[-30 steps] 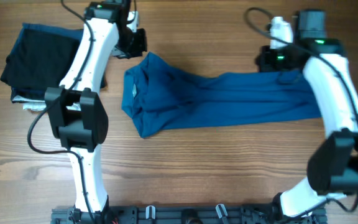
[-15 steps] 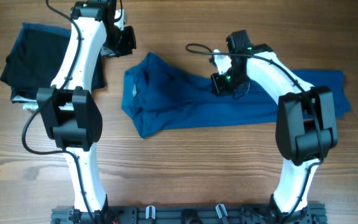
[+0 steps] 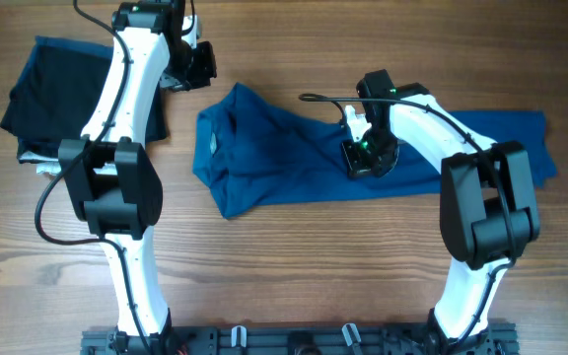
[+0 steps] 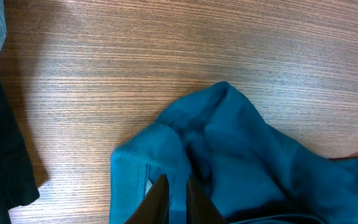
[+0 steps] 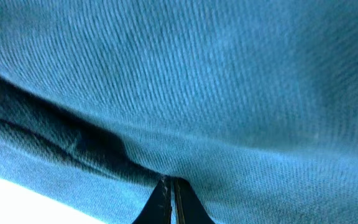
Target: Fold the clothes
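T-shirt (image 3: 284, 168) soft, light, floppy (will bunch). My right gripper (image 5: 169, 182) is shut and empty, low over the cloth, far from the collar (image 3: 212, 138). Left gripper (image 4: 176, 180) clenched, empty, near collar. Grab seams, not mid-cloth.

Wooden table (image 3: 294, 266), mid-brown, grain running left to right with a few darker streaks; fine, close lines in the left wrist view. Light even and soft, shadows faint. Black rail (image 3: 294, 340) along the near edge. Stack of folded dark garments (image 3: 52, 94) far left, pale fabric showing beneath
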Robot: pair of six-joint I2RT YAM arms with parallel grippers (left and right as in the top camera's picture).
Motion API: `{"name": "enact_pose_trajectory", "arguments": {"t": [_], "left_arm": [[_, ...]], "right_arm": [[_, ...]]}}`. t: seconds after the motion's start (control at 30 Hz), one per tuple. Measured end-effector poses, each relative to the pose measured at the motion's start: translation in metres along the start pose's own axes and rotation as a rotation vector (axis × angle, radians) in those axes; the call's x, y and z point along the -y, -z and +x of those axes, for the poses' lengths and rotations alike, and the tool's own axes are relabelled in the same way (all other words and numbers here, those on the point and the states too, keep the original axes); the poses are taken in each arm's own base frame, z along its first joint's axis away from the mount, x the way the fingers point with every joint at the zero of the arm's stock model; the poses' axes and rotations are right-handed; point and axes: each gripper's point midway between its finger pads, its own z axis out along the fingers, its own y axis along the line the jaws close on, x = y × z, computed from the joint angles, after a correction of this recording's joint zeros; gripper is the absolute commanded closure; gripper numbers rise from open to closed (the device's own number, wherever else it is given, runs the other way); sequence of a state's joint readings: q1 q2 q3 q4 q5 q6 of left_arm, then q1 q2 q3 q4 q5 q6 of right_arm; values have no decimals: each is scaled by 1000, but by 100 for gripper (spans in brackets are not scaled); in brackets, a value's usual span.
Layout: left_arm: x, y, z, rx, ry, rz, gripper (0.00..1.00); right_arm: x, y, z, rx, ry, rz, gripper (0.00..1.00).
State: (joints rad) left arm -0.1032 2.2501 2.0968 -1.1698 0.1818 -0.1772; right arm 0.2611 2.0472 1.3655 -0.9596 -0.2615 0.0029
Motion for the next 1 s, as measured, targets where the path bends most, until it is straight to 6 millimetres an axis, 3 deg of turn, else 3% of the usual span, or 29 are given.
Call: {"name": "enact_pose_trajectory", "arguments": {"t": [0.07,0.13,0.23,0.3,0.37,0.4,0.43,0.47,0.5,0.57,0.73,0.83,0.93,1.0], "left_arm": [[0,0,0,0,0,0,89],[0,0,0,0,0,0,86],[0,0,0,0,0,-1,78],[-3,0,-1,4,1,-14,76],[-6,0,-2,8,2,-27,76],[-8,1,-2,10,7,-33,76],[-12,1,-4,13,17,-40,76],[-15,2,-5,16,25,-44,76],[-19,2,-6,20,38,-48,76],[-26,4,-8,23,58,-51,76],[-34,5,-9,24,79,-51,76],[-31,5,-9,21,78,-43,74],[-30,5,-8,19,78,-39,73],[-29,5,-8,19,78,-36,73]], "right_arm": [[-2,6,7,-17,-9,1,96],[-7,27,5,30,1,0,96],[-25,90,-10,221,66,0,95],[-37,122,-13,315,135,5,96],[-50,142,-14,379,212,11,93],[-55,145,-16,398,245,12,75],[-64,145,-18,410,297,15,48],[-68,143,-21,416,324,16,28],[-75,138,-26,430,363,17,17],[-84,130,-34,449,410,17,11],[-97,125,-63,542,484,20,16],[-98,126,-67,558,526,32,23],[-98,109,-67,518,601,21,32],[-97,89,-68,472,646,4,48]]}}
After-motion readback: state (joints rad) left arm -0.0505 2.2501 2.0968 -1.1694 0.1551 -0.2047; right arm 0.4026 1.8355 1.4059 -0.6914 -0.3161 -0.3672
